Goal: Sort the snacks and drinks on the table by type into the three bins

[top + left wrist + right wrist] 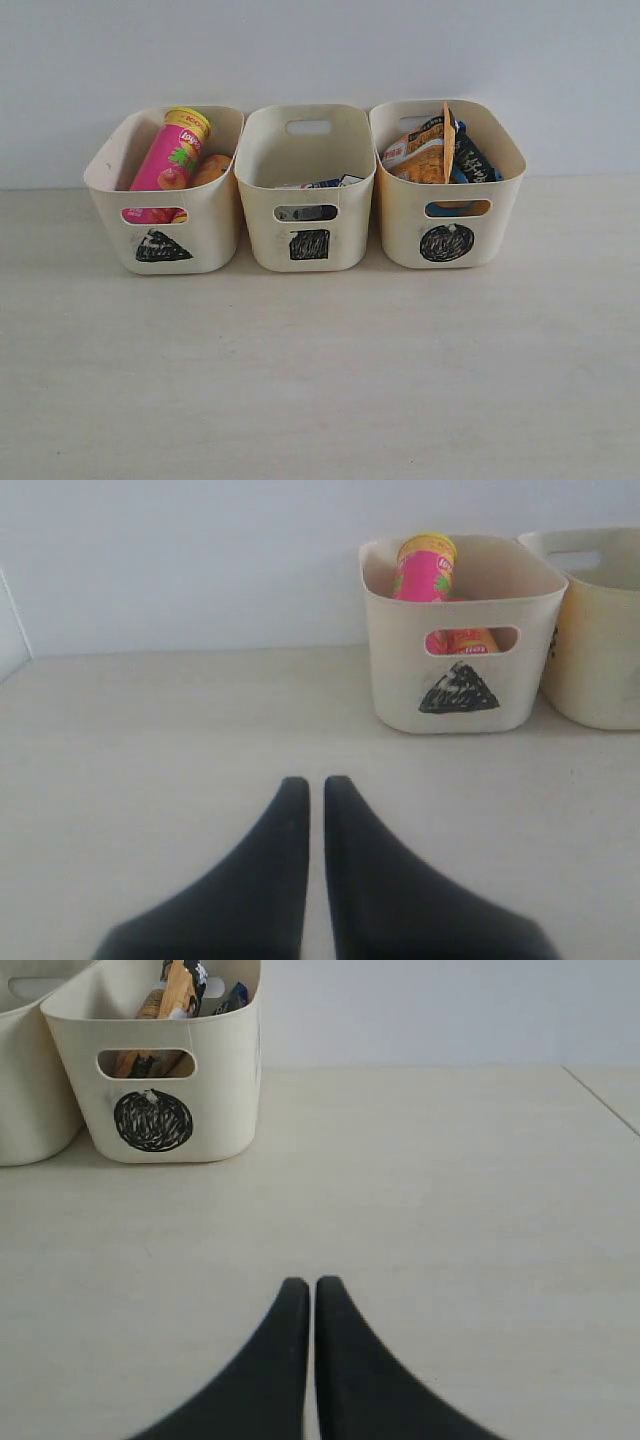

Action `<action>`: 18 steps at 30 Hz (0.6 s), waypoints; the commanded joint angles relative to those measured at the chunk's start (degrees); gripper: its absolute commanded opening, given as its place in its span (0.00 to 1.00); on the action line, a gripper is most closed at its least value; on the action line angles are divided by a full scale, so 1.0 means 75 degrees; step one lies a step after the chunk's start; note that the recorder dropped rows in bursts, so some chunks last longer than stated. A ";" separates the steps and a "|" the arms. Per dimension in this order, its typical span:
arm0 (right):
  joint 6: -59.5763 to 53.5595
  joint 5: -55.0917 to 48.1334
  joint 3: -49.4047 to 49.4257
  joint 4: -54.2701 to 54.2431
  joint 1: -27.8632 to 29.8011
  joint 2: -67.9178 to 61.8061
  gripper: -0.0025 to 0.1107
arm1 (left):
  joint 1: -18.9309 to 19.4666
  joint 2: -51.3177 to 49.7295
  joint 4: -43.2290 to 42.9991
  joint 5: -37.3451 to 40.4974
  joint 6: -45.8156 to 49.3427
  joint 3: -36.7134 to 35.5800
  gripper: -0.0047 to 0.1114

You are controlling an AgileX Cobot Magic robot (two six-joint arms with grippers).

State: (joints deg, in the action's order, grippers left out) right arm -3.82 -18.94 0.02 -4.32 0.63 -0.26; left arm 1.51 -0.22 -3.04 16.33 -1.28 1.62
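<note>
Looks sorted, with tubes (172,155) in the upper-left triangle bin (205,235), cartons (325,183) in the middle square bin (270,240), bags (425,155) in the upper-right circle bin (400,235), and left hand (316,780) and right hand (311,1282) pressed together, empty, facing the bins from well back.

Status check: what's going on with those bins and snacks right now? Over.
Both jaws shut, empty. Tubes in triangle bin, cartons low in square bin, bags in circle bin. Nothing left on table, nothing in the way.

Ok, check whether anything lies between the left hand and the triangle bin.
Nothing visible does: only open table lies between the left hand and the triangle bin, which already holds the pink tube.
</note>
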 commanded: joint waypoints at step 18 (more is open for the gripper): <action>0.0004 0.0064 -0.0003 0.0052 0.0061 0.0035 0.02 | 0.0105 0.0030 0.0110 0.0023 0.0037 -0.0216 0.08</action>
State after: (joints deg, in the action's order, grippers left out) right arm -3.82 -18.94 0.02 -4.32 0.63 -0.26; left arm 2.17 -0.22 -2.81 16.38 -1.28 0.21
